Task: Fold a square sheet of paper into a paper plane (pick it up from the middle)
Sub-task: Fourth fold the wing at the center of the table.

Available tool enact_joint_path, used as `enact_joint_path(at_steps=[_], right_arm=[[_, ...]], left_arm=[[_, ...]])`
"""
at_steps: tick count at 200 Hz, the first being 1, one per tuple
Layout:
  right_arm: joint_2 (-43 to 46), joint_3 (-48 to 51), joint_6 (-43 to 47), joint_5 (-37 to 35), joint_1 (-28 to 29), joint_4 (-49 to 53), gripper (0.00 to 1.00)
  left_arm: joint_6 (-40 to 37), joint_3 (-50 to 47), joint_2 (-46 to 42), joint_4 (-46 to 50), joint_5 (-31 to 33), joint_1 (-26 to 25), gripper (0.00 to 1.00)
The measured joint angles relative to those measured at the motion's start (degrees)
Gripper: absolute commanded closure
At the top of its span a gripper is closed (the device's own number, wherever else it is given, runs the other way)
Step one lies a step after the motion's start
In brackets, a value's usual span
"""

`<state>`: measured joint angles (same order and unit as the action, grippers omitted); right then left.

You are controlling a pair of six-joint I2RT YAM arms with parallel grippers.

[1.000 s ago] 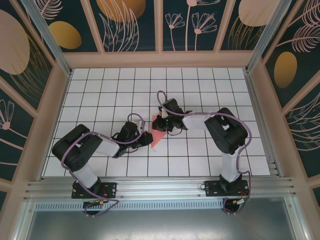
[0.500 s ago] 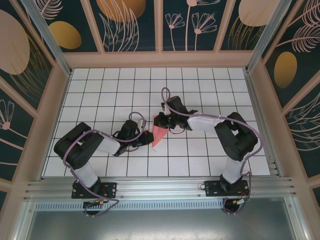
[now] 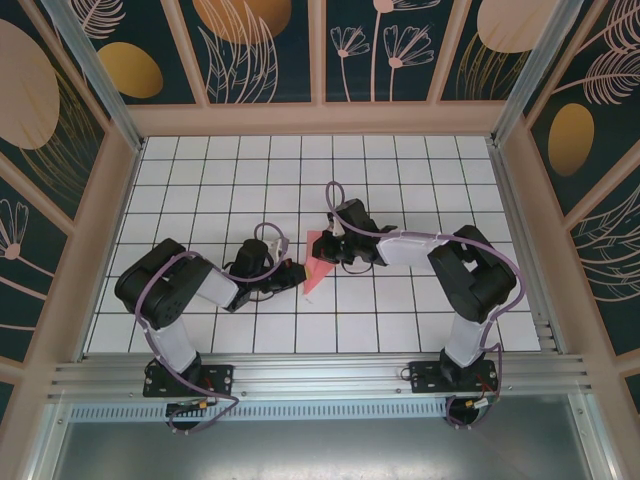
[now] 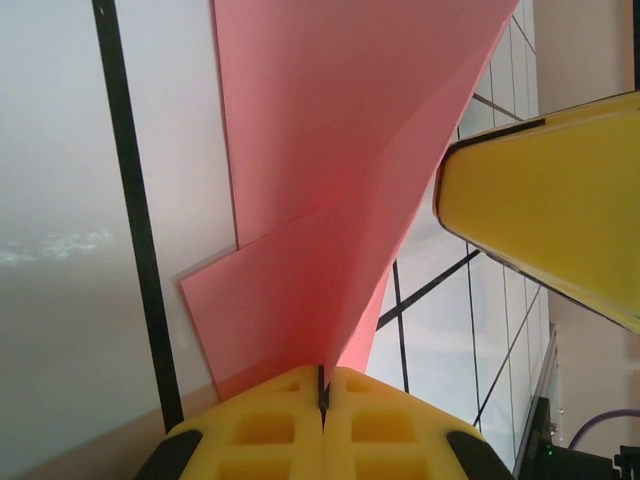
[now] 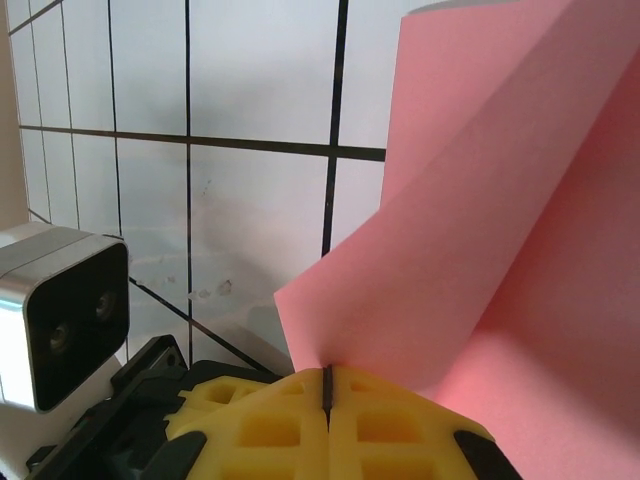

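White gridded tabletop (image 3: 400, 310) under the paper plane (image 3: 318, 264), left gripper (image 4: 322, 388) and right gripper (image 5: 327, 385) both clamped onto it

place: lab cell | cues: gridded table (image 3: 200, 160), aluminium rails (image 3: 320, 375), patterned walls (image 3: 260, 50)

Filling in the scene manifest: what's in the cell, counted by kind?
paper, pink: 1
pincers: 2 (left pincer, right pincer, both shut on the paper)
Total: 3
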<state>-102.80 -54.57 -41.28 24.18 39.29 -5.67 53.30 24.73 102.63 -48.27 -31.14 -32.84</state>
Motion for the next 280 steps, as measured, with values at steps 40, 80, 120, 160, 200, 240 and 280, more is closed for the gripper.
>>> enact_joint_path(at_steps=[40,80,120,160,200,240,280], right_arm=[[-0.3,0.3,-1.2,0.3,-0.6,-2.1,0.95],[-3.2,0.3,-1.5,0.9,-1.4,-3.2,0.95],[-5.3,0.0,-1.5,1.0,-1.5,-3.1,0.95],[-5.3,-0.6,-1.4,0.7,-1.5,-2.7,0.95],[-5.3,-0.6,-1.2,-0.1,-1.5,-1.6,0.95],[-5.3,-0.6,-1.1,-0.3,-1.5,-1.4,0.95],[-5.3,-0.6,-1.0,-0.3,-1.5,-1.4,0.95]], left_arm=[[1.3,0.0,0.6,-1.0,-0.2,0.1,1.0],[1.2,0.5,0.8,-0.5,-0.4,0.1,1.0],[1.2,0.7,0.7,0.2,-0.4,0.1,0.98],[0.6,1.9,-0.5,3.8,-0.4,0.0,0.82],[-0.7,3.5,-2.9,8.9,0.6,-0.7,0.69],[-1.3,4.7,-4.1,12.3,1.6,-0.5,0.66],[-1.9,5.7,-4.1,14.3,1.8,0.2,0.69]])
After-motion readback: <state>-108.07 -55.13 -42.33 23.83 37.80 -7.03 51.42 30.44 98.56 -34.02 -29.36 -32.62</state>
